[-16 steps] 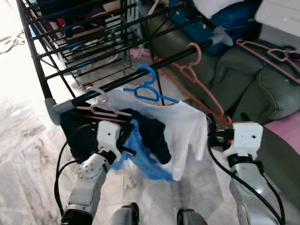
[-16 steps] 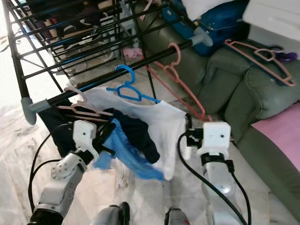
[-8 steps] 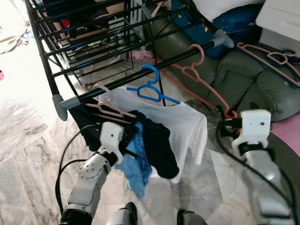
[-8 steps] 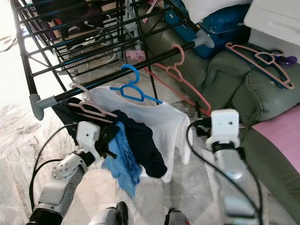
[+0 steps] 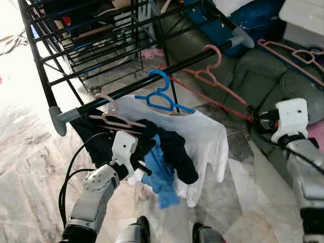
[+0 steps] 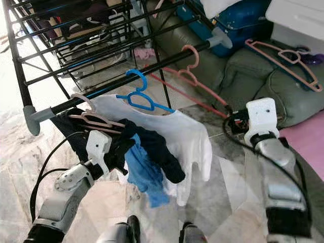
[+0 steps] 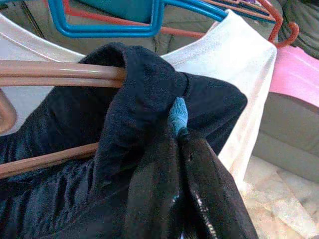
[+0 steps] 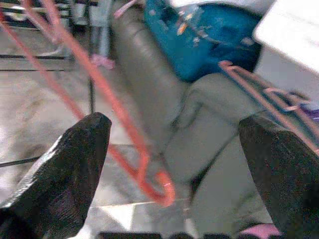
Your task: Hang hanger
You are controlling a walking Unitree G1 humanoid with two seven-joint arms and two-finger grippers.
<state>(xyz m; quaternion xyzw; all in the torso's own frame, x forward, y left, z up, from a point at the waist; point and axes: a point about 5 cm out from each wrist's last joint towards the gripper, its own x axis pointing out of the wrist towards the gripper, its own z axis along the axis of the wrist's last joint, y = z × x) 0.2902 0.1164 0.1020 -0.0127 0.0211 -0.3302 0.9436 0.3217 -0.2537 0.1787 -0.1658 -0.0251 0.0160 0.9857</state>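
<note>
Left eye view: black drying rack (image 5: 101,50) on the marble floor (image 5: 30,152), its front rail (image 5: 147,81) carrying three hangers. Near the rail's left end, pale pink hanger (image 5: 114,119) with dark garment (image 5: 172,152) and blue cloth (image 5: 162,174). Left end effector (image 5: 139,154) pressed into that dark garment. Toward the middle of the rail, blue hanger (image 5: 162,96) with white T-shirt (image 5: 202,136). Near the right end, salmon hanger (image 5: 215,81) hooked on the rail, its lower corner just in front of the right end effector (image 5: 255,121). Green sofa (image 5: 283,86) behind, another pink hanger (image 5: 291,55) lying on it.

Left wrist view: fingers (image 7: 164,199) clenched on blue cloth, beside the hanger bar.

Right wrist view: fingers (image 8: 70,164) spread wide, released; salmon hanger corner between them, untouched.
</note>
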